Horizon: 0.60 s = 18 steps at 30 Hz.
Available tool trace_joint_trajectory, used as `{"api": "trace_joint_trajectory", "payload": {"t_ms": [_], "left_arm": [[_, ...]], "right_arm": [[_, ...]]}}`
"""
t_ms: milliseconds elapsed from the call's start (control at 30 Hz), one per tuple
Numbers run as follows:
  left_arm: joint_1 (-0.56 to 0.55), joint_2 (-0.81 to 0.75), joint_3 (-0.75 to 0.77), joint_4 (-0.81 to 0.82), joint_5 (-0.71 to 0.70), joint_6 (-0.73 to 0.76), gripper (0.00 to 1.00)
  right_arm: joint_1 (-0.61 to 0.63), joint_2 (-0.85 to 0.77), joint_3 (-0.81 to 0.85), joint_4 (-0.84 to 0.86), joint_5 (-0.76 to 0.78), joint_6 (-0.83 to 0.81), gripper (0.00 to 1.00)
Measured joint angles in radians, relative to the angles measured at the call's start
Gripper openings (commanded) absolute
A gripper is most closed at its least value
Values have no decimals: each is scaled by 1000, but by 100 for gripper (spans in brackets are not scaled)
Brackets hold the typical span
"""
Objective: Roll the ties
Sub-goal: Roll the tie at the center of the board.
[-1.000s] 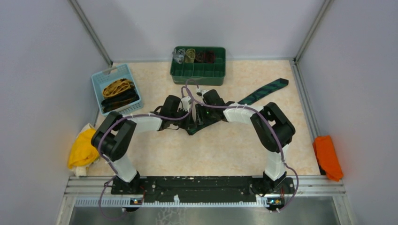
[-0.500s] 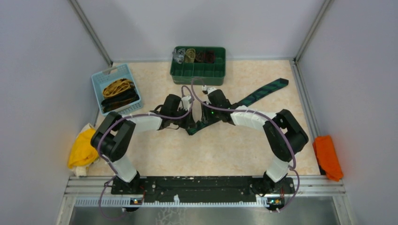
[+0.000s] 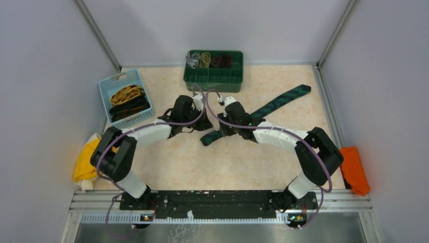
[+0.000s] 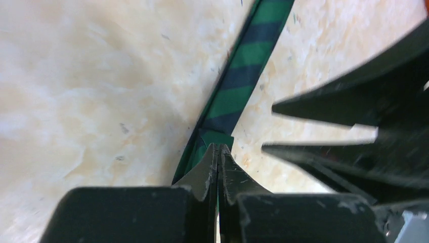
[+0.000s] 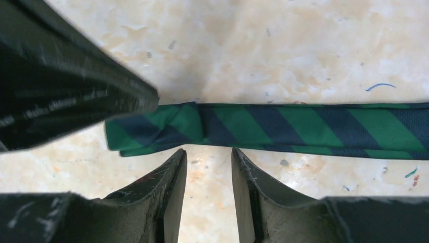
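A dark green tie with dark stripes [image 3: 283,98] lies diagonally on the table, its far end at the back right and its near end at the centre. That near end is folded over. My left gripper [image 3: 204,127] is shut and empty above the folded end; in the left wrist view the jaws [image 4: 218,148] meet with the green tie [image 4: 243,76] beneath them. My right gripper [image 3: 222,132] is open and empty, beside the left one. In the right wrist view its fingertips [image 5: 208,152] stand just short of the tie [image 5: 303,129], apart from it.
A green divided tray [image 3: 212,78] at the back holds rolled ties [image 3: 207,59] in its rear compartments. A blue basket [image 3: 107,87] at the back left holds yellow and black ties. A yellow cloth [image 3: 88,159] lies at the left edge, an orange cloth [image 3: 352,169] at the right.
Both wrists have moved up from the table. The right elbow has swung right. The tie's near end, covered before, now shows.
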State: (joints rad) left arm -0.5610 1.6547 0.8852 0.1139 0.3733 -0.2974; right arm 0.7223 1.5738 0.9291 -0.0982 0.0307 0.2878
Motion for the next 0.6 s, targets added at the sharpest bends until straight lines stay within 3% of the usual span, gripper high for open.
{"api": "trace_joint_trajectory", "payload": {"t_ms": [133,267,433,600], "left_arm": [[1,-147,0,-48,-188,-53,0],[3,-354,-12,-146,-472,-146,0],[11,-655,-145,-233,-776,-261,0],[27,-810,-238,-305,-922,-313,0]], "right_arm": [[108,-14,3,-11,114,-42,41],[214,-10,18,-48,216,-80,45],[295,69,111,-74,306,-127,53],[354,188,237,-105,364,-162,56]]}}
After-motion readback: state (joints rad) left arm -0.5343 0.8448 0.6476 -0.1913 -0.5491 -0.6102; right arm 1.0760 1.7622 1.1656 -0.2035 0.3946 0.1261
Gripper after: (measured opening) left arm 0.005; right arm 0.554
